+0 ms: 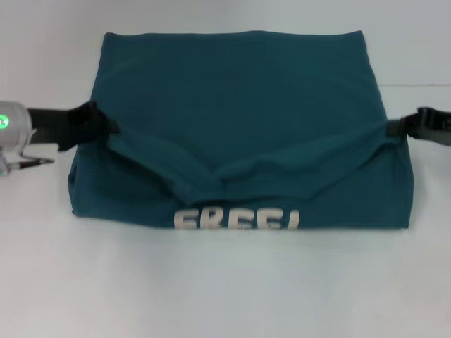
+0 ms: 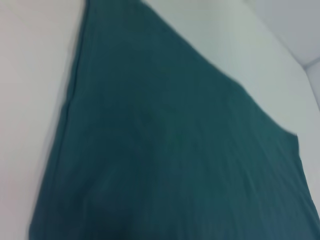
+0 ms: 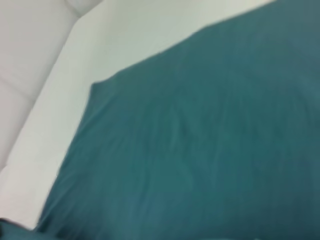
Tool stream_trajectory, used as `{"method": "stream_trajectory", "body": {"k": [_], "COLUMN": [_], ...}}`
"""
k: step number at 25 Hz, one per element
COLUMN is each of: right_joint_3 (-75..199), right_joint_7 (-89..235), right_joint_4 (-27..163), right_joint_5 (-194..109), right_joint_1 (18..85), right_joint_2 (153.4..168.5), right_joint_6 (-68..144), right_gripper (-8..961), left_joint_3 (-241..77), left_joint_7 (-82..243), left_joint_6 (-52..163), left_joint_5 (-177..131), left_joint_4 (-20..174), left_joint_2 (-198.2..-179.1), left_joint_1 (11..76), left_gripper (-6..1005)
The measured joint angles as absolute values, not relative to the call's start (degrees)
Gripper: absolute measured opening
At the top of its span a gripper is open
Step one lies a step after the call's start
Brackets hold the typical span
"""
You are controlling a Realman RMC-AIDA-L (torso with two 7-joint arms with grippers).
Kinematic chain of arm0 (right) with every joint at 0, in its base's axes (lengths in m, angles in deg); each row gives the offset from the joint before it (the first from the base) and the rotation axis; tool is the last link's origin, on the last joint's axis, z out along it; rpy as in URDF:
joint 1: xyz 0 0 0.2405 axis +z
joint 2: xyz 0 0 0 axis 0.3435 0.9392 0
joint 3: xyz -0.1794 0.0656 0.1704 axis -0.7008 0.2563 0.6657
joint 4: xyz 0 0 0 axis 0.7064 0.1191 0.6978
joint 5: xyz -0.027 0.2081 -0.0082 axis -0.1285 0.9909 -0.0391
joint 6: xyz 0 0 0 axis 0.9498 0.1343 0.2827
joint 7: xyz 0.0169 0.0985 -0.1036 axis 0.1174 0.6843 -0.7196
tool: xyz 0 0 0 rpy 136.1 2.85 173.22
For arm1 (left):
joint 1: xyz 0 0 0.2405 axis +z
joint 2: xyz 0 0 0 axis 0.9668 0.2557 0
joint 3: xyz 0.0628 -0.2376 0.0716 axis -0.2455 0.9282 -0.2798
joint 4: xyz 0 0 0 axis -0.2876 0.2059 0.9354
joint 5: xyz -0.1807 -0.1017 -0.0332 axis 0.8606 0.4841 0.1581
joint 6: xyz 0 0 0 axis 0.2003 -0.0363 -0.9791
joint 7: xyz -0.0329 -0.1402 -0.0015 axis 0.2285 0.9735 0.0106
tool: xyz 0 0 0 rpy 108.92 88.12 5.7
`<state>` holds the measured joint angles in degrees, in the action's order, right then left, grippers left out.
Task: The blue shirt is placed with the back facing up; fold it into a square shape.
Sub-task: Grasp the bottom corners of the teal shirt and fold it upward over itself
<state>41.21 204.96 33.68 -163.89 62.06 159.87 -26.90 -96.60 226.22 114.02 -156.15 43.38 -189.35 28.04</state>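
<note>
White lettering (image 1: 237,220) edges blue shirt (image 1: 239,98), grippers (image 1: 95,125) (image 1: 412,127) gripping both sides.

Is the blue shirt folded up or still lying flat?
Partly folded. The blue shirt has its near edge doubled over, showing white lettering. The left gripper and right gripper grip its sides.

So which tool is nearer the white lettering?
Left, I'd say. The left tool grips the shirt's left edge; the right tool grips the right edge, farther from the lettering.
</note>
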Motion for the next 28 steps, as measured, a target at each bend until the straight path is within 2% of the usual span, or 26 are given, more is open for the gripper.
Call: {"method": "stream_trajectory", "body": {"k": [8,14,22,28], "right_joint_3": [34.1,30.4,29.9,28.0], "right_joint_7": [205.4,205.4,206.1,206.2], "right_joint_4": [37.1,38.8,41.8,44.3], "right_joint_5": [-164.0,-164.1,-164.9,-165.4], "right_joint_1": [65.8,68.1,71.3,73.2], "right_joint_2": [160.84,160.92,159.24,159.05], "right_joint_6": [-10.0,-3.7,-0.4,1.8], "right_gripper": [152,162,177,187], "left_joint_3": [-103.4,-106.9,-107.1,-107.2], "left_joint_7": [226.2,226.3,226.9,226.8], "left_joint_6": [99.3,94.1,90.2,88.9], "left_joint_5": [-156.1,-156.2,-156.3,-156.4], "left_joint_4": [45.0,46.5,47.8,48.0], "left_joint_2": [-191.73,-192.16,-191.89,-192.06], "left_joint_1": [24.7,22.9,21.4,21.0], "left_gripper": [43,44,46,47]}}
